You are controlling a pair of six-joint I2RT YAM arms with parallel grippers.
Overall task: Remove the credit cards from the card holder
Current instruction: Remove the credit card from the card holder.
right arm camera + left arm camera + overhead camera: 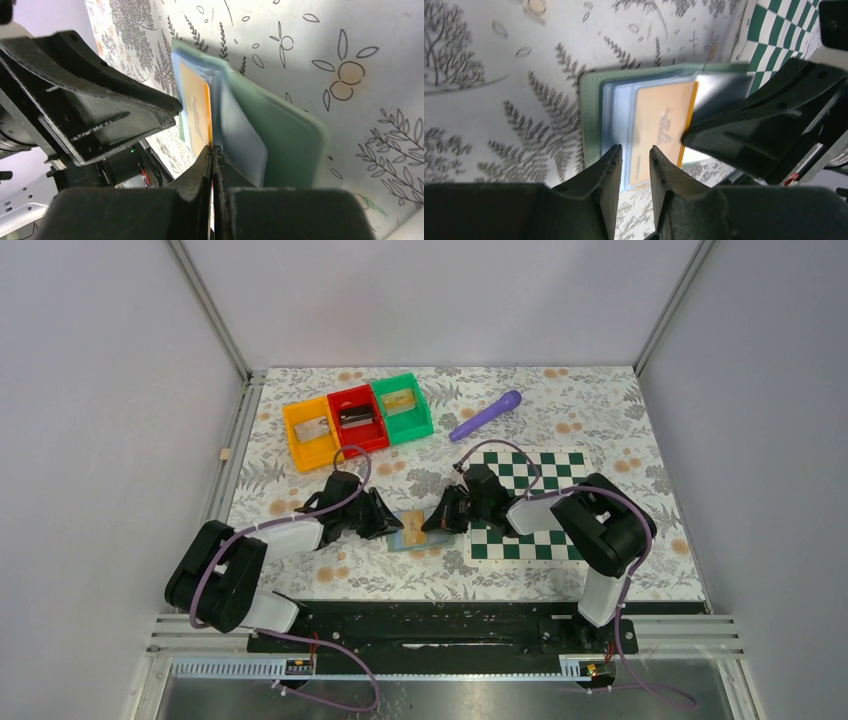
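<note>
The card holder, flat with a stitched teal-green border and glossy light-blue panels, lies spread on the floral-print table between both arms. A smooth, tan, rectangular credit card protrudes partway from its pocket. The right gripper pinches the card's orange-yellow edge, jaws fully together. The left gripper straddles the holder's near edge, jaws narrowly apart; contact cannot be told.

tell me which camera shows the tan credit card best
Left wrist view: the credit card shows its tan face large, mid-frame. The right wrist view gives only a foreshortened sliver; the top view, a tiny tan patch.
</note>
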